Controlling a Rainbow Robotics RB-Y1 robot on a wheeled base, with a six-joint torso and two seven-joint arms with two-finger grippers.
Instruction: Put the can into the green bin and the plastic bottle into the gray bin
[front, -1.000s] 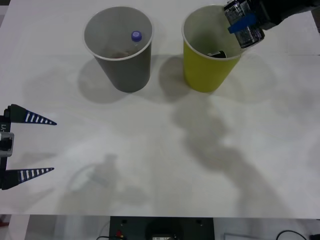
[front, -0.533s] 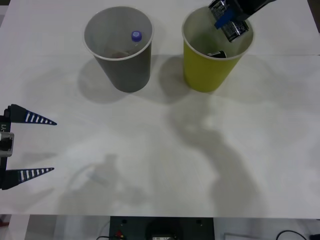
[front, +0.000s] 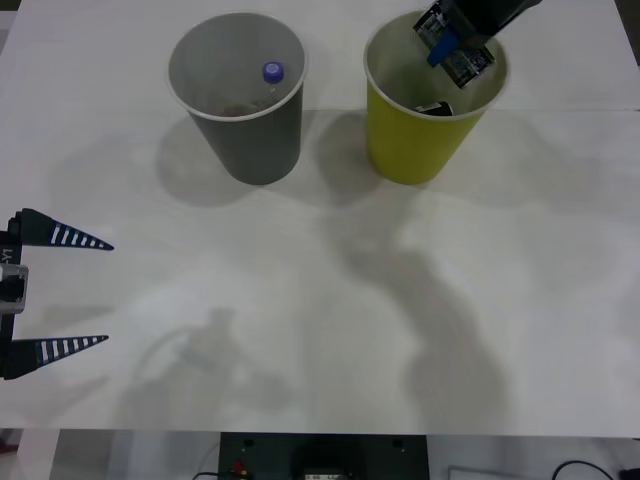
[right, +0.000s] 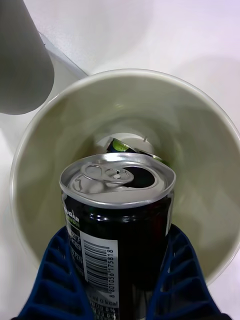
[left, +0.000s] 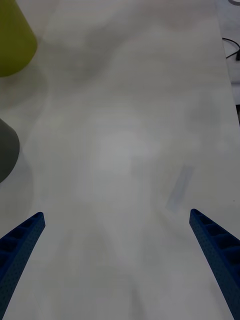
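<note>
Front view: right gripper (front: 452, 44) at upper right of frame, clamped on the can (front: 462, 58), which hangs tilted over the mouth of the green bin (front: 415, 140); something dark already lies at the bin's bottom, can't ID it. Gray bin (front: 250, 135) sits upper left-centre w/ the plastic bottle (front: 272, 72) inside, cap up, so I judge that half done. Left gripper (front: 60, 292) parked at lower left edge, fingers spread wide, holding nothing. Right wrist view: can (right: 119, 220) fills lower centre, pull-tab top facing the cam, blue fingers (right: 60, 280) pressed on both sides of its body, approx mid-height; green bin's rim (right: 30, 130) rings it, gray bin's wall at upper left corner. I read the can as light, rigid but thin-walled and slick, so a side grip on the body w/ modest squeeze suits; too hard could dent it. Left wrist view: own fingertips (left: 25, 235) far apart at bottom corners over bare table (left: 130, 150); green and gray bin edges at left.
</note>
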